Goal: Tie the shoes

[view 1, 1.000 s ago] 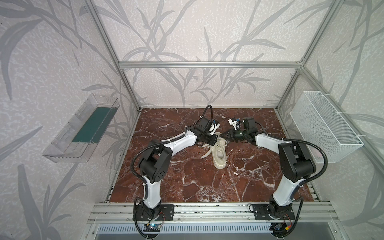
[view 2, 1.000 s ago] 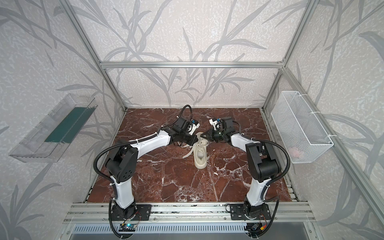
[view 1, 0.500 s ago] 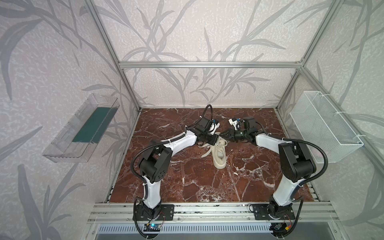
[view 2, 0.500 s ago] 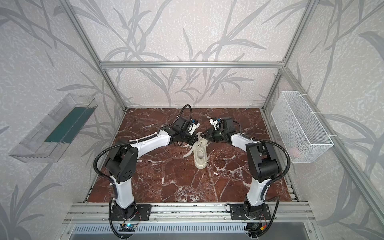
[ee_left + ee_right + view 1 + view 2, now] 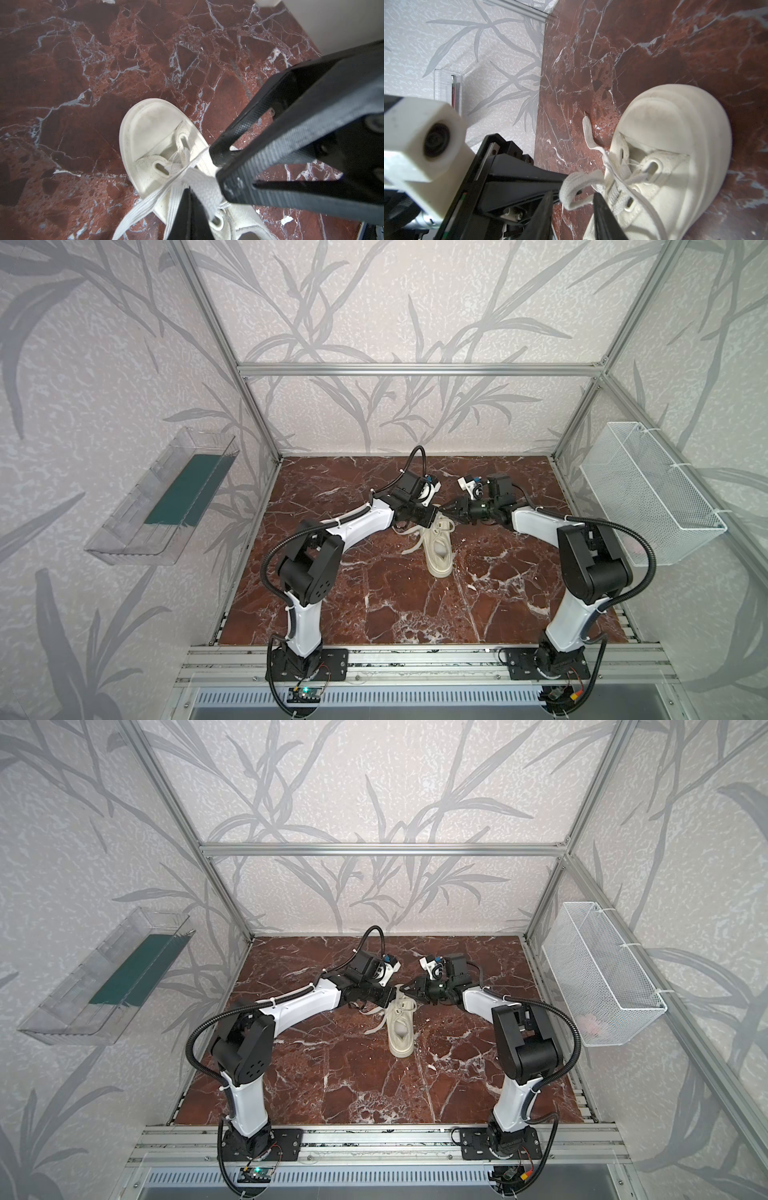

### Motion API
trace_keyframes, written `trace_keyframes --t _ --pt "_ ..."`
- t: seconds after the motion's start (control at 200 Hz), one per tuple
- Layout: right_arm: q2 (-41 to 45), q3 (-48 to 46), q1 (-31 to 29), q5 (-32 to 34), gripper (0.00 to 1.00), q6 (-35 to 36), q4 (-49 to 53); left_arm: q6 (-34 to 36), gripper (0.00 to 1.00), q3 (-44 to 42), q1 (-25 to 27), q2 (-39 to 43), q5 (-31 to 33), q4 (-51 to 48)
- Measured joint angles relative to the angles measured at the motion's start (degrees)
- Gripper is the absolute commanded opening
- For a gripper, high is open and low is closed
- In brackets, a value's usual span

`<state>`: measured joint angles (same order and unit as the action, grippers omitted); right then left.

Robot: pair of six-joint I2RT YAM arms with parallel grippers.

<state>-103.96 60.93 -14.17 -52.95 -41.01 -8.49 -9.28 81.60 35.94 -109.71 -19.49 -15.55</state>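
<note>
**Sneaker.** One cream low-top sneaker (image 5: 439, 549) stands sole-down on the red marble tabletop (image 5: 374, 605). It sits directly beneath and just ahead of the two gripper tips, with its toe under them and its heel toward the arm bases. Both top views show it there (image 5: 401, 1031).

**Left gripper.** The left gripper (image 5: 433, 516) is closed. The right wrist view shows its tip pinching a loop of flat lace (image 5: 571, 182), which is lifted clear of the eyelets. In the left wrist view the same lace runs from the crossed strands over the tongue up to this gripper's tip.

**Right gripper.** The right gripper (image 5: 572, 194) is partly open, with its fingers clearly apart. The loop hangs in the gap between them. Whether either finger touches the loop cannot be told.

**Relation of the grippers.** In both top views the two grippers meet almost tip to tip, just beside each other above the laced part of the sneaker.

**Loose lace.** A loose lace end (image 5: 409, 549) lies flat on the tabletop beside the sneaker, on the left gripper's side. The strands cross above the front eyelets, but whether they form a knot cannot be told.
</note>
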Motion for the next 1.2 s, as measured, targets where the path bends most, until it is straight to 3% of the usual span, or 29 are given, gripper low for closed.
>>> trace_keyframes --t 0.525,0.82,0.985,1.2 --pt "-0.6 -0.5 0.0 -2.2 0.31 -5.2 -6.0 -2.4 0.0 0.0 0.0 0.0 -1.7 2.2" --pt "-2.5 -1.9 0.0 -3.1 0.35 -8.9 -10.0 -3.4 0.0 -0.1 0.0 0.0 -1.7 3.3" --pt "-2.6 -3.0 0.1 -3.3 0.24 -11.0 -12.3 -3.9 0.0 -0.3 0.0 0.0 -1.7 3.6" --pt "-2.9 -3.1 0.1 -3.6 0.02 -12.5 -14.3 -4.0 0.0 -0.7 0.0 0.0 -1.7 4.1"
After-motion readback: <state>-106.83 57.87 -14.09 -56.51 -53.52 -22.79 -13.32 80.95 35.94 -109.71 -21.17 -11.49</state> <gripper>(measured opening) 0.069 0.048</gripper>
